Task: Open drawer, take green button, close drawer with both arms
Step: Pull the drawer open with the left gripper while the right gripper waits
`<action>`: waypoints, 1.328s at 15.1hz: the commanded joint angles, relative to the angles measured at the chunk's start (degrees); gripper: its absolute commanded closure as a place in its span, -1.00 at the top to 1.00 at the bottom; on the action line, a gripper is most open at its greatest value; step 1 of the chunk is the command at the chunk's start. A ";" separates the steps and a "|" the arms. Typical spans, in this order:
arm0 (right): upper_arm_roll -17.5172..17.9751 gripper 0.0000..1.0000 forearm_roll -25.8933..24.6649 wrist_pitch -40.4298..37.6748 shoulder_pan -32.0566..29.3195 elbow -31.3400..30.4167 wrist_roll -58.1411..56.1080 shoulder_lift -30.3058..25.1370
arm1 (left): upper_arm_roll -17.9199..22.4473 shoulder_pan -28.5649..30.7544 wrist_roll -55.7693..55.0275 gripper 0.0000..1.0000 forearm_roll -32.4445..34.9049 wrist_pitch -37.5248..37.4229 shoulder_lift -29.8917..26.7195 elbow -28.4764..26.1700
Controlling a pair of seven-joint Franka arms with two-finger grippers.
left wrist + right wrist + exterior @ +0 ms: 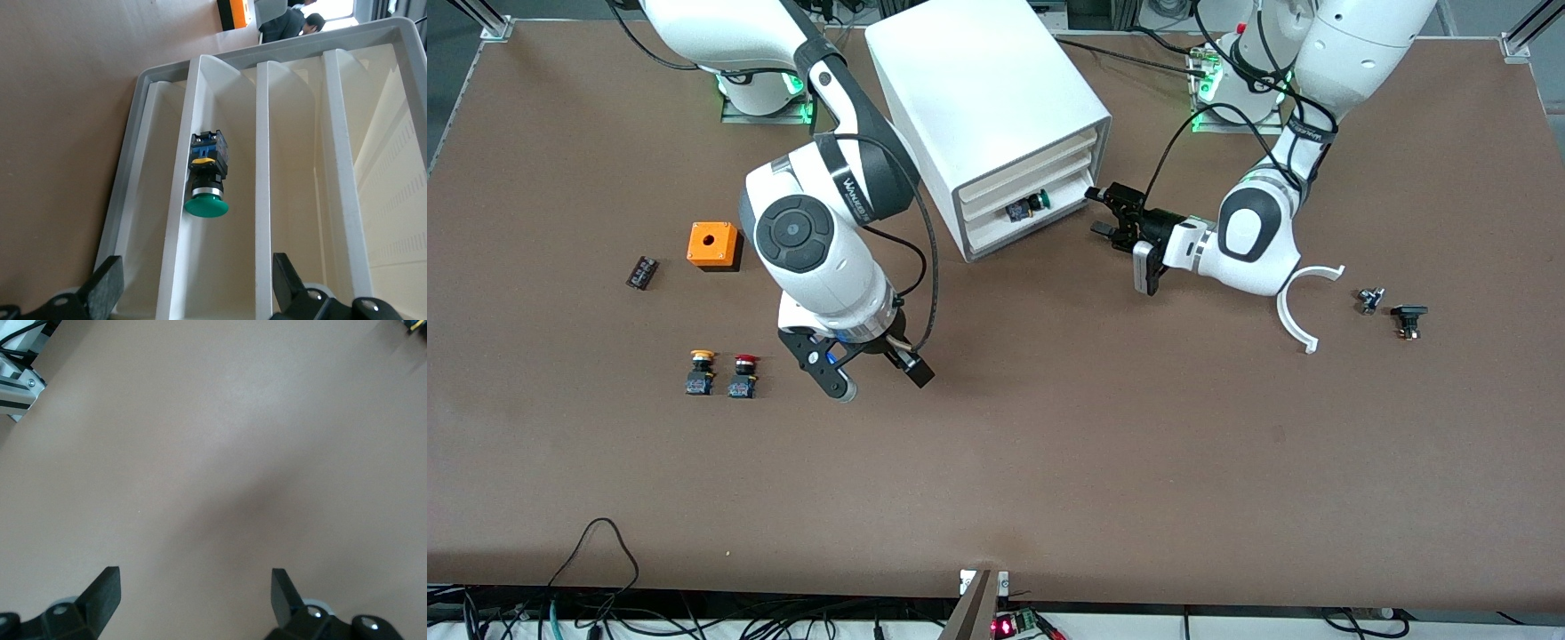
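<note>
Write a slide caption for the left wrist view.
Open left gripper faces the cabinet's drawer, where the green-capped button lies on its side.

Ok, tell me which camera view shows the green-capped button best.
The left wrist view: the green-capped button fills its middle, lying on its side in the drawer, framed by the open left gripper. The front view shows it only small inside the cabinet. The right wrist view shows bare table, no button.
</note>
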 commanded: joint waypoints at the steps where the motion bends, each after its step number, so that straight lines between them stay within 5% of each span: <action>1: 0.76 1.00 0.95 -0.53 0.43 2.09 3.65 0.81 | -0.95 0.08 2.64 0.84 -3.01 0.76 1.51 -1.01; 7: 1.11 1.00 0.95 -1.85 0.43 2.26 5.42 0.54 | -3.59 0.08 5.26 0.40 -8.18 0.93 4.14 -3.38; 13: 1.46 1.00 1.04 -2.82 0.43 4.19 6.74 0.63 | -5.09 0.26 7.38 -1.00 -10.66 1.55 5.91 -4.70; 20: 1.99 1.00 1.04 -2.38 0.43 4.55 8.41 0.72 | -4.21 3.07 9.41 -1.00 -9.34 1.46 6.17 -2.35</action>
